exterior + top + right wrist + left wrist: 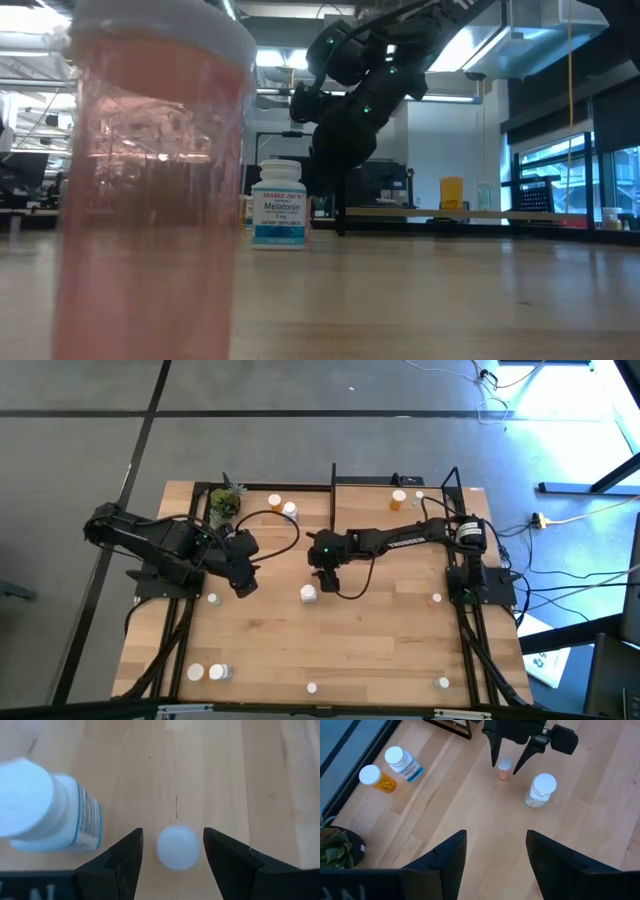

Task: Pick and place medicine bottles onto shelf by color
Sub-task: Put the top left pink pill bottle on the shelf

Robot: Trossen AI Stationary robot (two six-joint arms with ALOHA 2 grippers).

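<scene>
we are at the pick: our right gripper hangs spread over a small pink bottle mid-table, beside a white bottle. next we judge: lower, pinch. left gripper waits spread nearby.

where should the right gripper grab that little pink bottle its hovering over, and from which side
By the body just under the white cap, coming straight down. The small pink bottle stands upright, so its round sides suit a two-finger pinch. The right gripper is already above it, open, one finger on each side. The white bottle stands close by, so I'd keep the fingers where they are, clear of it.
</scene>
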